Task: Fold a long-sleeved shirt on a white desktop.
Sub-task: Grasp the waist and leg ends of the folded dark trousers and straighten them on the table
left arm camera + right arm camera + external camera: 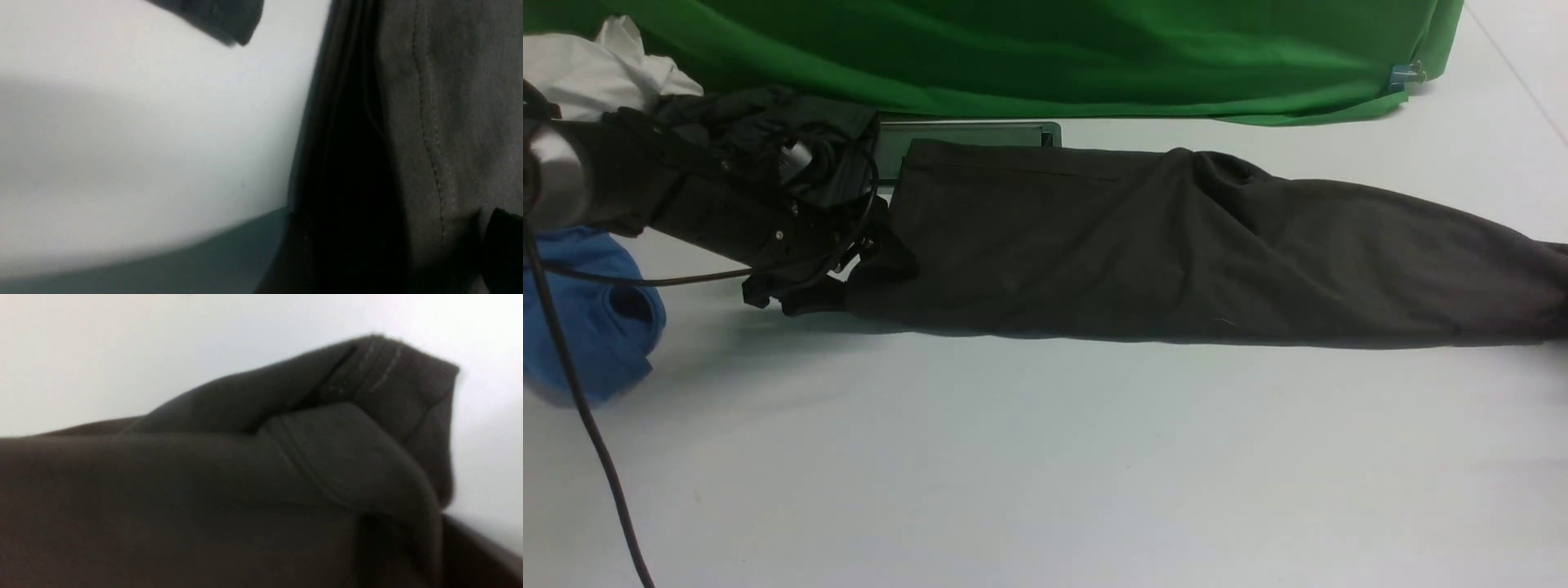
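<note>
The long-sleeved shirt [1176, 253] lies as a long dark band across the white desktop [1045, 457], from left of centre to the right edge. My left gripper [845, 273] sits low at the shirt's left end. In the left wrist view it [367, 126] is open: one finger [220, 16] is over bare table, the other rests on the fabric [449, 102], and the shirt's edge lies between them. My right arm is outside the front view. Its wrist view is filled with bunched shirt cloth [204, 477] with a raised hem corner [408, 375]. The cloth gathers where the jaws stand, hiding the fingers.
A green cloth [1045, 49] hangs along the back. The grey cable hatch [964, 135] is partly under the shirt's far edge. At far left are a blue garment [588, 310], a white cloth [596, 65] and a dark grey garment [768, 122]. A black cable [572, 392] trails down.
</note>
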